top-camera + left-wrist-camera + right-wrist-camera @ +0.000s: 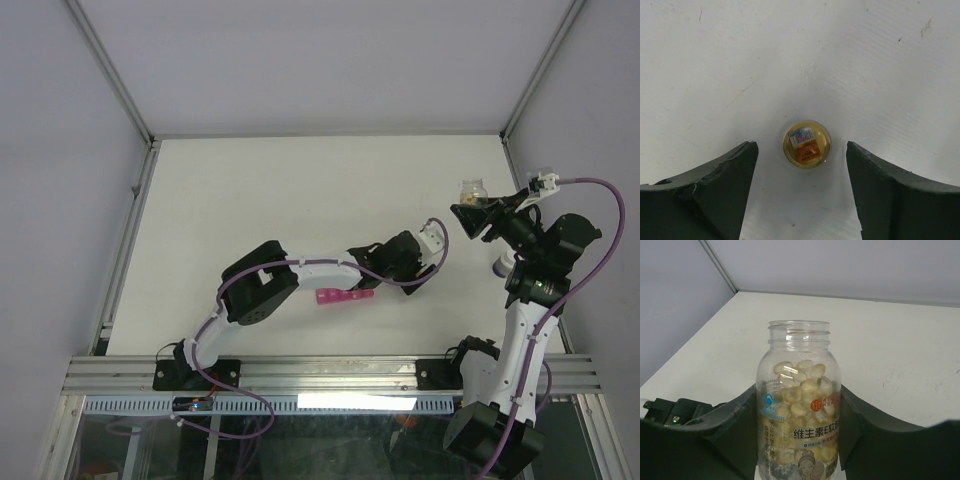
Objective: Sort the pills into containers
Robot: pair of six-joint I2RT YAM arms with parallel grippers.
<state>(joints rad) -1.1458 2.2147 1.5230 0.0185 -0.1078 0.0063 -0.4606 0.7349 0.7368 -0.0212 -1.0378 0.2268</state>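
Note:
The magenta strip of containers lies on the white table beside the left arm's forearm, its lids too small to read. My right gripper is shut on a clear, uncapped pill bottle, upright and filled with pale yellow softgels, and holds it above the table's right side. My left gripper is open and empty, pointing down at the table. A small round gold-coloured lid lies between and just ahead of its fingertips. In the top view the left gripper hides that lid.
A small white round thing sits on the table, partly behind the right arm. Metal frame posts and grey walls bound the table on the left, back and right. The left arm's forearm stretches over the table's middle.

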